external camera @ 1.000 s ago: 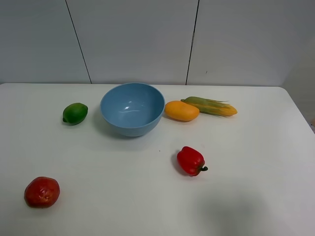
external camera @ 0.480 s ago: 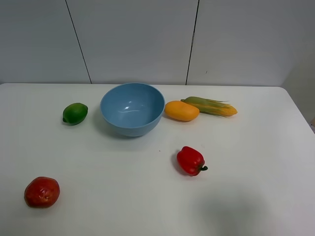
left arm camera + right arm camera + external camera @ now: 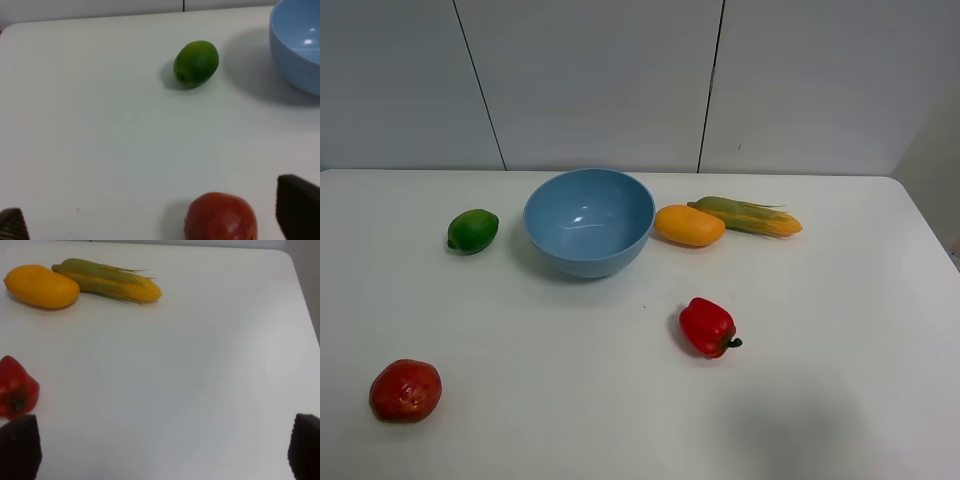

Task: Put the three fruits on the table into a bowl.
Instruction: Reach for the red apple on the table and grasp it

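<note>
**All set out, nothing held**

Filling about the lower two thirds of the exterior high view: large plain white flat tabletop (image 3: 840, 400). Upper middle, upright, mouth up: round, deep, light-blue plastic bowl (image 3: 586, 255). Toward the upper right: long yellow corn cob (image 3: 750, 217) in green husk, long axis left to right, dipping slightly rightward. Just right of the bowl, between it and the corn cob's husk tip, contact with either unclear: oval orange-yellow mango (image 3: 689, 225), long axis left to right. Right of centre, lower down, apart from the rest: glossy red bell pepper (image 3: 707, 326), green stem pointing lower right. Lower left corner, far from the bowl: round mottled red apple-like fruit (image 3: 405, 390). Left of the bowl, near but apart: small green lime-like fruit (image 3: 473, 230), long axis roughly left to right, nub end lower left. Seen only in the wrist views: left gripper (image 3: 155, 217) and right gripper (image 3: 162, 446), fingers spread wide, gripping nothing.
</note>
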Robot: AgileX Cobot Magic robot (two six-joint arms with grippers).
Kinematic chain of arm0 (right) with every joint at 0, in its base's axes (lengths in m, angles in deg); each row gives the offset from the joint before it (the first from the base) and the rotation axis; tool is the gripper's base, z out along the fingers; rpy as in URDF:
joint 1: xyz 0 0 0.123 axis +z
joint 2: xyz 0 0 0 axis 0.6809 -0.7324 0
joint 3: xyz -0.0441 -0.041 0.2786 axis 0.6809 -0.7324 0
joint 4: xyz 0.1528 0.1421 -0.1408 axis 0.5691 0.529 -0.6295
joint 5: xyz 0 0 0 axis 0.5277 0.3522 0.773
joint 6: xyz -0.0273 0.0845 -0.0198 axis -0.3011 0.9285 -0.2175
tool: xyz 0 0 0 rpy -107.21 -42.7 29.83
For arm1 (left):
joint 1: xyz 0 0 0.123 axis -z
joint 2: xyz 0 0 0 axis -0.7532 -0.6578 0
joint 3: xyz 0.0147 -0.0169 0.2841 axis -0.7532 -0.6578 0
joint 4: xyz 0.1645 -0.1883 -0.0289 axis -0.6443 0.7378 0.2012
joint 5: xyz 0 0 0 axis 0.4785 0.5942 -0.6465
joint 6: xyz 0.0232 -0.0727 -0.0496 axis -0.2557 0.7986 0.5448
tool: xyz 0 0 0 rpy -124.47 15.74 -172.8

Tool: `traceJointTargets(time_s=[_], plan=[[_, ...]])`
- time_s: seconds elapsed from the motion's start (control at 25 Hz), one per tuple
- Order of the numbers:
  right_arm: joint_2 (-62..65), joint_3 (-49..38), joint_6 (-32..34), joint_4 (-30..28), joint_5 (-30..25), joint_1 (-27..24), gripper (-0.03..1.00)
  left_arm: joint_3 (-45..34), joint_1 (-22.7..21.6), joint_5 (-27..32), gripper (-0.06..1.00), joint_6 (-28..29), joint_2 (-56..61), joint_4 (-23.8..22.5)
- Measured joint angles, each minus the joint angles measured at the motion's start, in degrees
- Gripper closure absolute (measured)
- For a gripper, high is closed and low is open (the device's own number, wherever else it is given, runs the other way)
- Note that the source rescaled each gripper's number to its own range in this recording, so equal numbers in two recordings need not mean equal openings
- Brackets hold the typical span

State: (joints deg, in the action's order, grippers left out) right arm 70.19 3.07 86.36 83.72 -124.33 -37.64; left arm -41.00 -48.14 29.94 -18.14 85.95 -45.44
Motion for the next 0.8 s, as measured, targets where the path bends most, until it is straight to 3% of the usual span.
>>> traceJointTargets(time_s=[0.16,0.48,0.8], plan=[[0.00,0.00,0.00,0.00,0.00,0.00,-0.03,0.53,0.00,-0.46,-0.06,0.00,-10.07,0.11],[0.00,0.00,0.00,0.00,0.00,0.00,-0.03,2.42,0.00,-12.61,-0.06,0.00,-41.04,2.98],[0.00,0.00,0.00,0.00,0.00,0.00,-0.03,2.43,0.00,-14.50,-0.06,0.05,-62.65,6.88]])
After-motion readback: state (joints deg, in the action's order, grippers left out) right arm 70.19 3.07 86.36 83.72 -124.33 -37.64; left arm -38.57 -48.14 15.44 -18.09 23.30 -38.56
